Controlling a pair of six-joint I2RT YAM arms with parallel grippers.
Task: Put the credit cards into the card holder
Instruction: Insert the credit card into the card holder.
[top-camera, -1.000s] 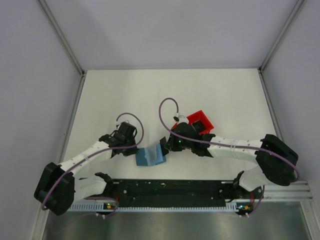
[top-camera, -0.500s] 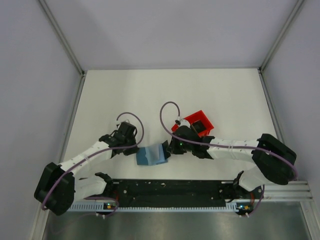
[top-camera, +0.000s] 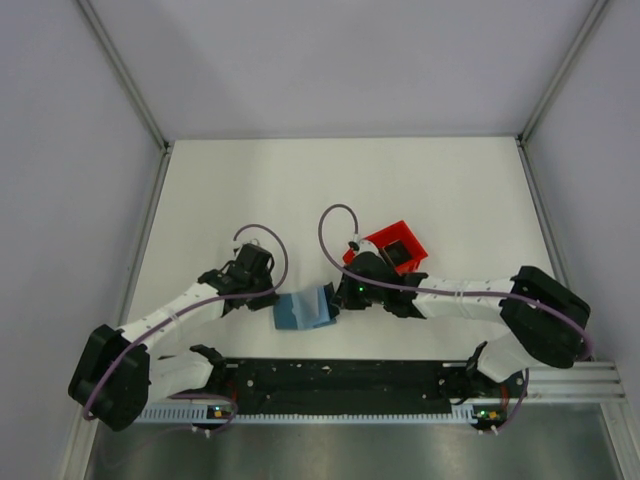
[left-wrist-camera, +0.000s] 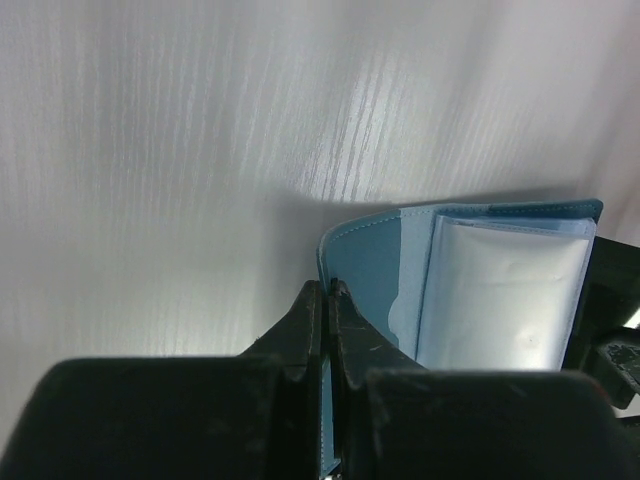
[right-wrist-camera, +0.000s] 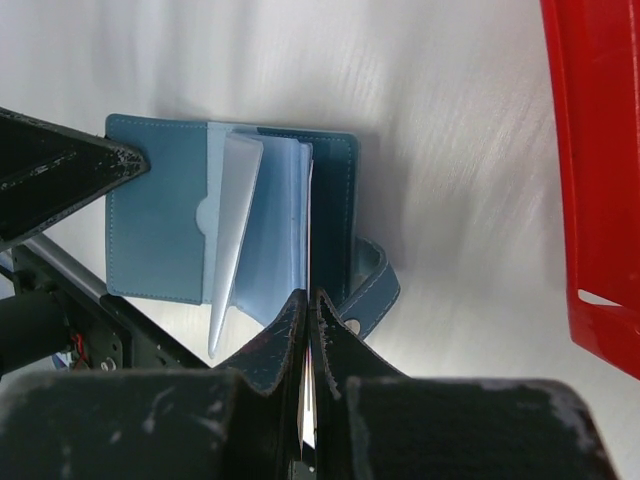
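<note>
Both arms reach inward low over the counter (top-camera: 300, 190), forearms nearly level, meeting at the card holder (top-camera: 300, 312), which lies open near the near edge between them. It is spread left to right.

The left gripper (left-wrist-camera: 328, 290) is clenched on the holder's left teal cover. The right gripper (right-wrist-camera: 305, 298) is pinched tight at the right edge of the pocket leaves.

Only the right wrist view shows a pale sliver between its fingers; card or leaf, I cannot tell. It also shows a strap (right-wrist-camera: 372, 290) and the red bin (right-wrist-camera: 600, 150) to the right.
</note>
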